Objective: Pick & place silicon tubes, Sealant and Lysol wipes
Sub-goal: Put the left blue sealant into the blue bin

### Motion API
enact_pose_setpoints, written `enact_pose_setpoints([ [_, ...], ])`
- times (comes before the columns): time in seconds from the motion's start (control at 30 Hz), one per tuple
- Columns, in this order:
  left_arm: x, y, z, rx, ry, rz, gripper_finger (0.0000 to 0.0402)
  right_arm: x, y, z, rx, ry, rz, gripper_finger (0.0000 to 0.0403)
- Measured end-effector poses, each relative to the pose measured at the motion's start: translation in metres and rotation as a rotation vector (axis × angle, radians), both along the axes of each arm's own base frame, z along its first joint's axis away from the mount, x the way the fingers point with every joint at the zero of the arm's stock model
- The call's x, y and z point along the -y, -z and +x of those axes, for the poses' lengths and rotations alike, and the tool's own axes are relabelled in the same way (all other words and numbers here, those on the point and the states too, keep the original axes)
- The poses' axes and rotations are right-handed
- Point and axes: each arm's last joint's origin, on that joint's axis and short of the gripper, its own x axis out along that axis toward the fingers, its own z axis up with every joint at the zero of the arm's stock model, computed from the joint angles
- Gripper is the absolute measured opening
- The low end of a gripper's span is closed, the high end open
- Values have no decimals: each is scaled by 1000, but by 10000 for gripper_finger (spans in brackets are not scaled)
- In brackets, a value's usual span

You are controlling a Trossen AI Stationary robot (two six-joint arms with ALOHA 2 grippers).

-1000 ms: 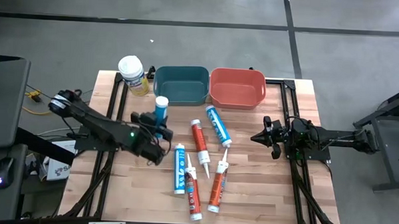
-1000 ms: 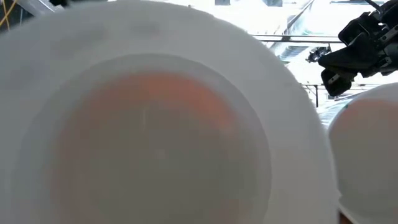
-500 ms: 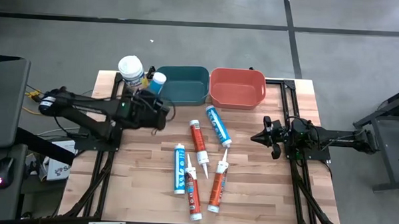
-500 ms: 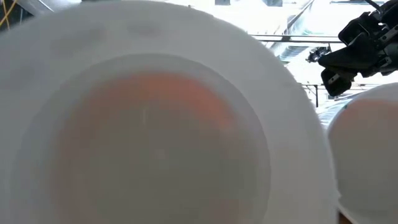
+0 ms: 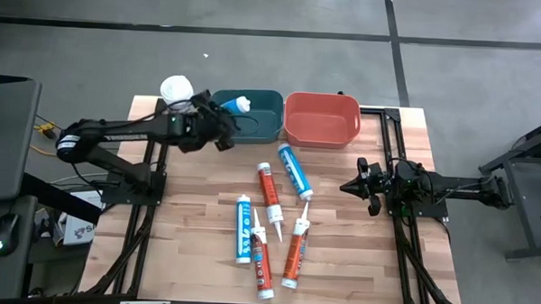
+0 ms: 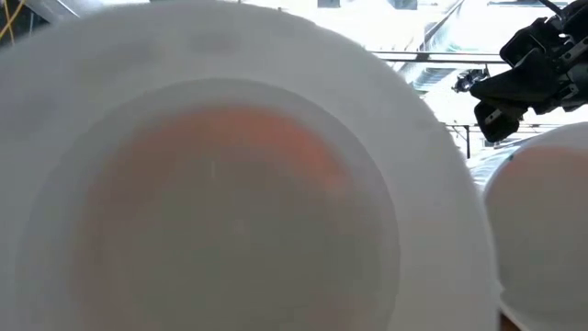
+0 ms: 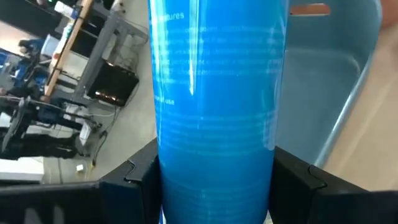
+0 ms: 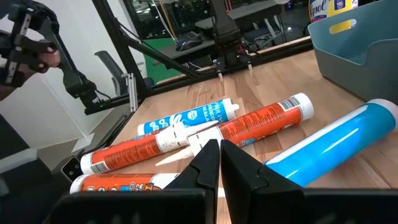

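My left gripper [image 5: 219,114] is shut on a blue silicone tube [image 5: 238,104] held over the teal bin [image 5: 262,125] at the table's far edge; the tube's white end points over the bin. The Lysol wipes canister [image 5: 173,87] stands upright just left of the bin, partly behind my left arm. Several red and blue tubes [image 5: 269,190] lie on the table's middle. My right gripper [image 5: 346,185] is shut and empty at the table's right; it also shows in the low view [image 6: 487,87]. My left gripper pinches the blue tube's round body [image 7: 168,174] between its two fingers [image 7: 134,183], which lie across the tube, one on either side. The tube is lifted clear and tilted, with its white end [image 5: 243,102] above the teal bin's inside.
A red bin [image 5: 321,118] stands right of the teal bin. Loose tubes [image 8: 205,134] lie between the arms, a blue one [image 8: 336,146] close to my right gripper. The low view is mostly blocked by white tube ends [image 6: 230,184].
My left gripper has carried the blue tube from the table's left middle toward the far edge and up to the teal bin, turning as it went. The tube has tipped from upright to leaning over the bin.
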Motion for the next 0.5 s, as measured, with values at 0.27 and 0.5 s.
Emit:
enact_pose_setpoints([
  [0.27,-38,-12,21,-127,109,-61,193,0,0,0,0,0,0,12],
  [0.5,-84,-32,35,-213,199,-145,193,0,0,0,0,0,0,12],
])
